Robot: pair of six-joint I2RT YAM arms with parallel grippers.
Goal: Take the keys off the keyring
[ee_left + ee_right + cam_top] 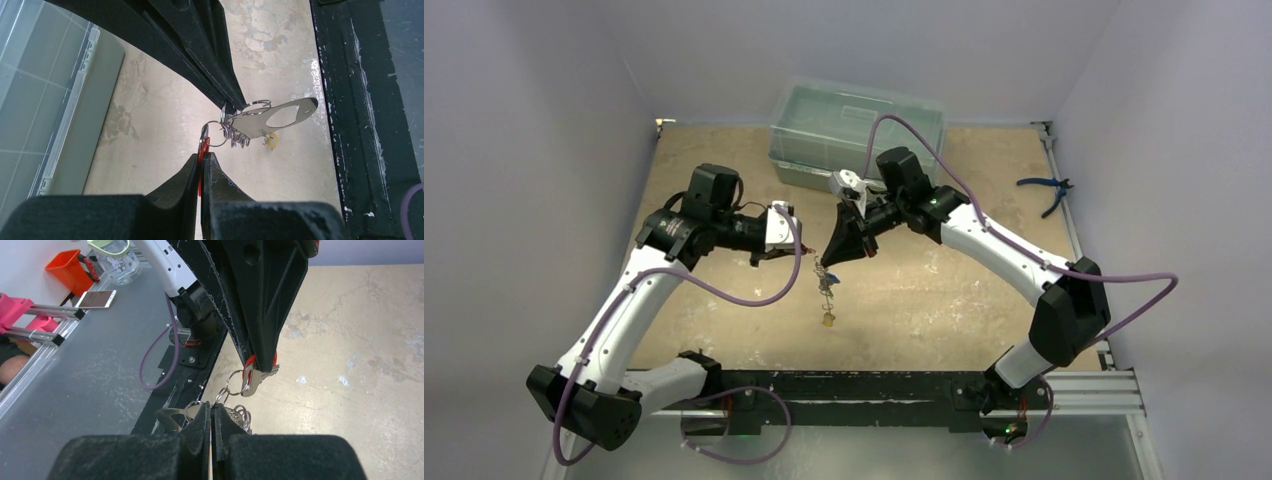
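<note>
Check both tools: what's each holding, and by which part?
Left tool pinches the red key by its plastic head. Right tool clamps the keyring at its bunched small rings; exact ring cannot be told.

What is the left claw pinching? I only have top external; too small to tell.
Observer: Left claw is shut on a red-headed key.
Operator: Right claw?
Observer: Shut on the keyring.
Operator: Key free?
Observer: No. A small ring links it to the keyring.
</note>
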